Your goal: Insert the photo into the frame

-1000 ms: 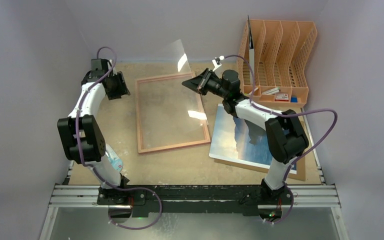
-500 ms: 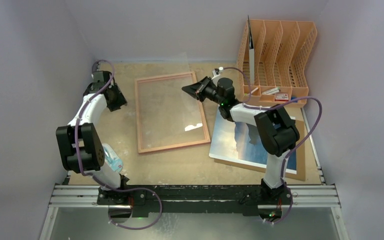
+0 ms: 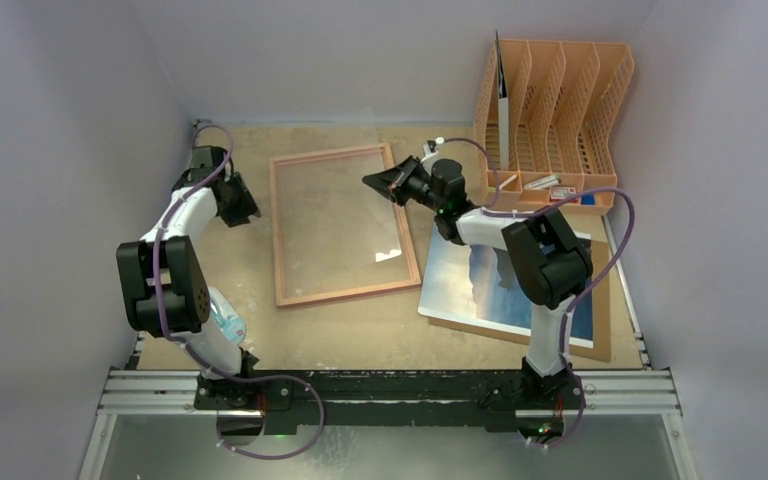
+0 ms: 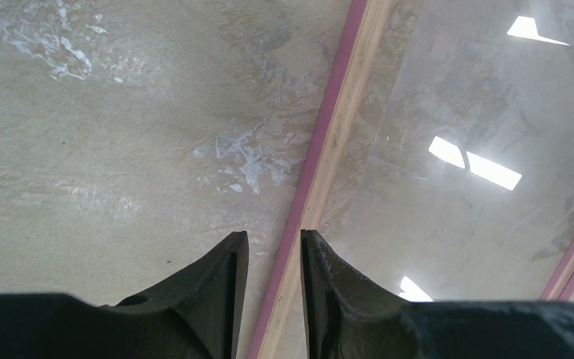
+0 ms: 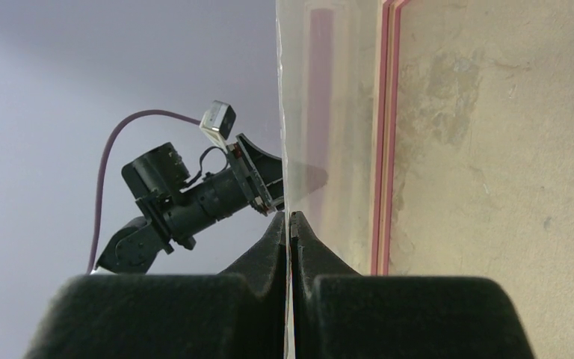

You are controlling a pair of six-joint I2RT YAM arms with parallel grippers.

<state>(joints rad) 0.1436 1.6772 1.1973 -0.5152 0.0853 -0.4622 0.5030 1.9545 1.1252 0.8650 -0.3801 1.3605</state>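
Observation:
The frame, pink-edged wood, lies flat on the table's middle. My right gripper is shut on the edge of a thin clear pane, which it holds over the frame's far right corner; in the right wrist view the pane runs edge-on out from between the gripper's fingers. My left gripper is at the frame's left rail. Its jaws stand narrowly open above the table, just left of that rail. The photo, sea and cliffs face up, lies to the right of the frame, partly under the right arm.
A brown backing sheet lies beneath the photo. An orange file rack stands at the back right with small items in front of it. Lilac walls close in the left, back and right. The left arm shows beyond the pane.
The right gripper has brought the pane down from a steep tilt toward the frame. The left gripper has moved down and toward the front, beside the frame's left rail, and its jaws have narrowed.

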